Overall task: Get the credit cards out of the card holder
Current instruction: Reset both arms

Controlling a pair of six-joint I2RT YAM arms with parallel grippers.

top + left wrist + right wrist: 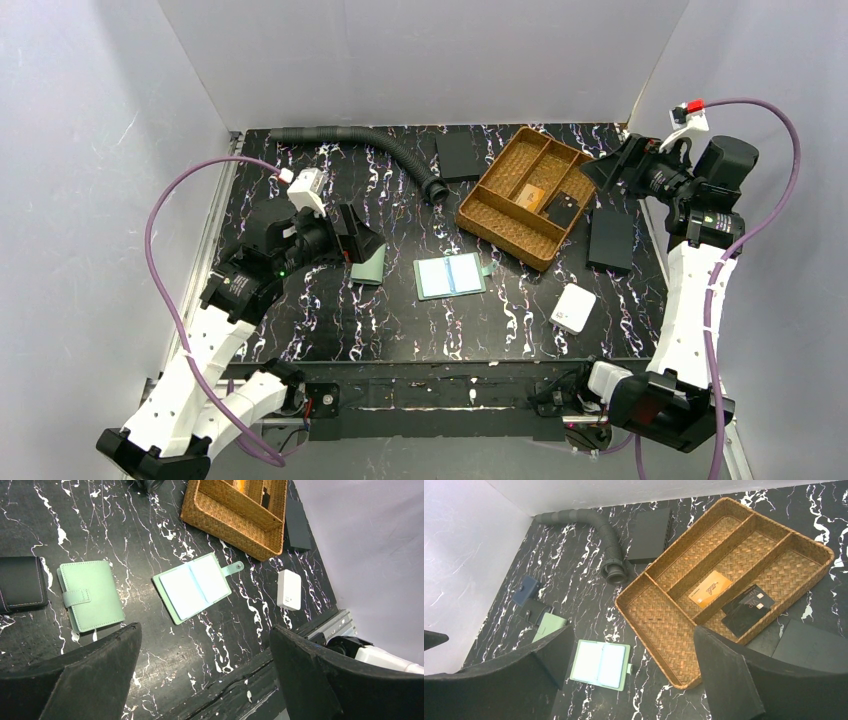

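The black marbled counter (300, 330) is carrying everything, and the two arms are hanging above it at opposite sides: the left arm (230, 300) is leaning in over the left edge, the right arm (700, 290) is reaching high over the far right corner. Both wrist views are showing the left jaws and the right jaws spread wide apart with nothing between them, which suggests a pause with nothing in hand. The wicker tray (659, 625) is sitting slantwise toward the far right corner, probably serving as the drop-off place. A corrugated hose (370, 145) is curving along the far edge, and two black slabs are lying beside the tray, one (460, 155) on its far side and one (611, 240) by the right edge. The card holder (450, 276) is lying spread open near the middle of the counter, pale inside facing up, with no card showing in it; a second, closed holder (92, 596) is resting just left of it, below the left arm. A white box (573, 307) is sitting toward the near edge. The tan card (710, 588) is lying in the tray's middle compartment, two overlapping black cards (746, 609) in the compartment nearest the right edge, so the task is looking finished.
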